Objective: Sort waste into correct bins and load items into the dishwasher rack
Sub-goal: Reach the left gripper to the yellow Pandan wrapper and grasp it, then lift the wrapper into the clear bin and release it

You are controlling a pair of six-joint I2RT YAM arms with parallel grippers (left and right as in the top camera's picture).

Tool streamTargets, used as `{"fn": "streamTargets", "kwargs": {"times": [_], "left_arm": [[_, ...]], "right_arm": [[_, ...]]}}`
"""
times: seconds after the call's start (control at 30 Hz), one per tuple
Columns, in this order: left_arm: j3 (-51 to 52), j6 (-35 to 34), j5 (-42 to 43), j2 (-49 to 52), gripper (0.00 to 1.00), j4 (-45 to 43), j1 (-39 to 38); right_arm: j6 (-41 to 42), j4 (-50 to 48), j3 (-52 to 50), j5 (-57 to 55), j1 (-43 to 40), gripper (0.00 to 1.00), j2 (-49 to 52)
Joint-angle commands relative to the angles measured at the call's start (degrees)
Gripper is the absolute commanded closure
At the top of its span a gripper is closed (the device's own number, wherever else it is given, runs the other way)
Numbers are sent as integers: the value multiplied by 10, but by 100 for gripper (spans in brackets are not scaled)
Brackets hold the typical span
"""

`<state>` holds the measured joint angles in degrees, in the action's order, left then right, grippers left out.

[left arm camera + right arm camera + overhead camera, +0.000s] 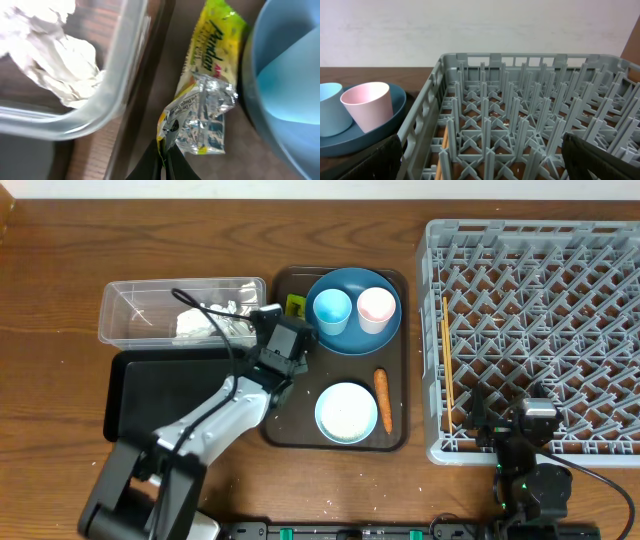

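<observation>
The left gripper, at the lower centre of its wrist view, is closed on a corner of the yellow-green wrapper beside the clear tub, so waste sorting seems in hand, and the next move calls for lifting the wrapper over to a bin.

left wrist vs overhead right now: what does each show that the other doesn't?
Left wrist only: the grip itself. The left gripper is pinched shut on the crumpled silvery end of the yellow-green wrapper, whose print is legible.
Overhead only: dishwasher rack, black tray, bowl, carrot, pink cup.
Both: clear tub, tissue, blue plate. The wrapper is only a small patch overhead.
</observation>
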<state>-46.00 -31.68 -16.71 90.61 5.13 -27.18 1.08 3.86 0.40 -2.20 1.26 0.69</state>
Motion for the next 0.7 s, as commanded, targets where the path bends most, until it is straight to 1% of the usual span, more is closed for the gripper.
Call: {"fn": "streamTargets", "kwargs": {"times": [0.0, 0.2, 0.3, 0.47, 0.57, 0.67], "left_arm": [[-1, 1, -9, -41, 94, 15, -2], [-1, 6, -9, -100, 94, 56, -2], [-1, 27, -9, -124, 94, 63, -2], [-1, 29, -13, -160, 94, 70, 0], [-1, 27, -54, -178, 94, 72, 0], [-1, -3, -120, -195, 94, 72, 3]], "right_arm": [[8, 2, -1, -6, 2, 1, -3], [8, 2, -1, -6, 2, 1, -3], [8, 2, -1, -6, 2, 1, -3], [8, 2, -1, -6, 2, 1, -3], [8, 2, -1, -6, 2, 1, -3], [8, 2, -1, -6, 2, 1, -3]]}}
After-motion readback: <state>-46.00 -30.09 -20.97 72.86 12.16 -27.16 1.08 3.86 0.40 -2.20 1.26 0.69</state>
